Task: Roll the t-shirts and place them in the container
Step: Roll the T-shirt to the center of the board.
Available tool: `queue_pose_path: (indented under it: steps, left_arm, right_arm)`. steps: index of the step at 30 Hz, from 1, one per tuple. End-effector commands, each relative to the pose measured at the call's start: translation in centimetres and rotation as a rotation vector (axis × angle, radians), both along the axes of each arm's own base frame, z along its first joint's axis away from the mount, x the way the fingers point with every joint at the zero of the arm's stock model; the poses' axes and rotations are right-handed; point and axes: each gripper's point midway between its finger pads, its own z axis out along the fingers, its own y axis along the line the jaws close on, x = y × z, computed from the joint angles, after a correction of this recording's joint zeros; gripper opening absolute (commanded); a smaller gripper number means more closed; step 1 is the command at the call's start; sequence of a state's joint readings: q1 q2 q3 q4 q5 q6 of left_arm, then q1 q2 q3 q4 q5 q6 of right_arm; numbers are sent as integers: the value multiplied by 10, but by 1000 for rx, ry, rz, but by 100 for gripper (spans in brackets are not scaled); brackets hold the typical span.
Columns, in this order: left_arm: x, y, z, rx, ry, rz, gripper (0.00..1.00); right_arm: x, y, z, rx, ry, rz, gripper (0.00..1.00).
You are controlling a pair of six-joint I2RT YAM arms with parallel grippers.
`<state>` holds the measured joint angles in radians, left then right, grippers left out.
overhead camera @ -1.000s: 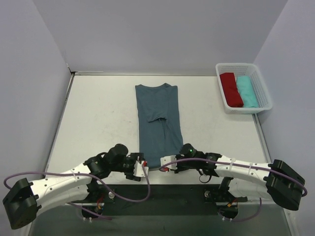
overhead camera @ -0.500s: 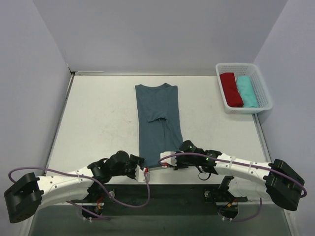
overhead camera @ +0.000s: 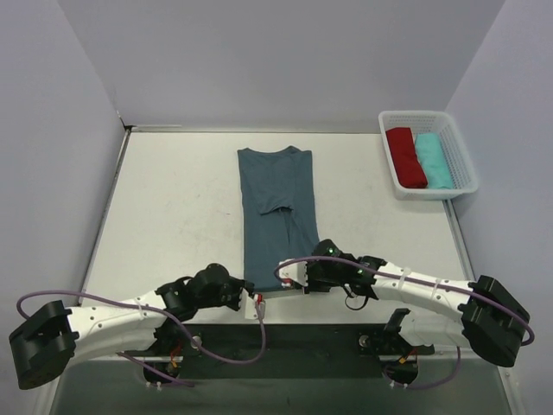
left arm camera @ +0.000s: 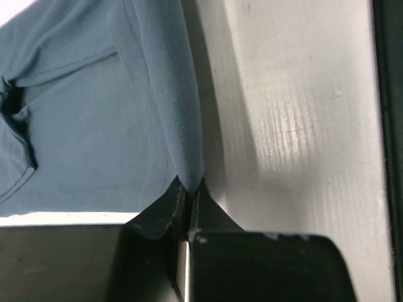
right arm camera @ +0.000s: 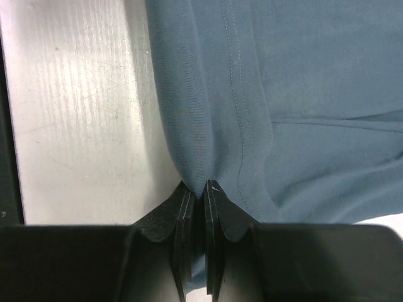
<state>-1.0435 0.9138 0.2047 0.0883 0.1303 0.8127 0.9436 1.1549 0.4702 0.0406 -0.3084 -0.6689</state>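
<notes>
Red tee (overhead camera: 404, 157) and turquoise tee (overhead camera: 435, 161) lie rolled in the upper-right basket (overhead camera: 436, 193), while left gripper (left arm camera: 189, 189) and right gripper (right arm camera: 196, 189) both pinch the near hem of the slate-blue t-shirt (overhead camera: 276, 207), folded long mid-frame, its roll not yet begun.

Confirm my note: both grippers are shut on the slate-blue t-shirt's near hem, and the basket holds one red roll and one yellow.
Wrong on one colour: the top view shows the second roll in the basket is turquoise, not yellow. The rest holds.

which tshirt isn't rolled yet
The slate-blue t-shirt, spread flat on the table; the red t-shirt and turquoise t-shirt lie rolled in the white basket.
</notes>
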Motion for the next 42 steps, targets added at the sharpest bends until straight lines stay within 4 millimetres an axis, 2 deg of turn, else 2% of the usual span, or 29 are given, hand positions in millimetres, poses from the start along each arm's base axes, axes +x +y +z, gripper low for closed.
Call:
queue_pose_path:
  steps: [1, 2, 3, 4, 5, 6, 8, 12, 17, 22, 24, 25, 27, 28, 29, 30, 33, 37, 42]
  left_arm:
    - [-15, -12, 39, -77, 98, -46, 0]
    - [-22, -14, 42, -84, 136, -71, 0]
    - [-22, -18, 55, -108, 160, -65, 0]
    - [-26, -13, 51, -78, 204, -61, 0]
    - [-30, -15, 54, -82, 235, -69, 0]
    - [-26, -15, 61, -94, 260, -47, 0]
    - [-27, -13, 60, -79, 331, -29, 0]
    - [-14, -5, 64, -67, 436, 30, 0]
    - [-16, -6, 63, -62, 532, 24, 0]
    - [-26, -10, 59, -26, 687, -19, 0]
    - [-20, -9, 61, -19, 715, -19, 0]
    - [-19, -9, 54, 4, 754, -16, 0]
    - [-8, -8, 56, -1, 798, 2, 0]
    - [-3, -8, 50, 14, 844, 17, 0]
    - [9, -8, 56, -5, 856, 29, 0]
    - [16, -8, 50, 7, 893, 46, 0]
    - [32, -7, 48, 6, 915, 45, 0]
    - [44, -6, 42, 22, 917, 30, 0]
    - [45, -1, 30, 63, 985, 31, 0]
  right_arm:
    - [-4, 4, 20, 45, 113, -29, 2]
    - [-10, 3, 22, 46, 158, -20, 2]
    - [-10, 0, 23, 49, 183, -34, 2]
    - [-8, 3, 31, 62, 196, -32, 2]
    - [-19, -1, 30, 46, 256, -15, 2]
    - [-21, -3, 29, 39, 287, -16, 2]
    - [-31, -2, 37, 39, 360, 10, 1]
    - [-36, -3, 47, 37, 435, 11, 1]
    - [-28, -7, 55, 43, 509, -5, 1]
    - [-26, -12, 51, 36, 639, -22, 1]
    - [-19, -12, 49, 32, 661, -12, 1]
    - [-21, -14, 49, 22, 685, -8, 1]
    - [-14, -10, 49, 21, 718, 25, 1]
    - [-21, -15, 51, -6, 775, 29, 1]
    - [-21, -17, 45, -24, 821, 39, 1]
    - [-18, -16, 53, -29, 853, 34, 1]
    - [-7, -21, 51, -36, 922, 11, 1]
    - [14, -25, 49, -48, 918, 20, 1]
    - [23, -32, 38, -100, 986, 11, 2]
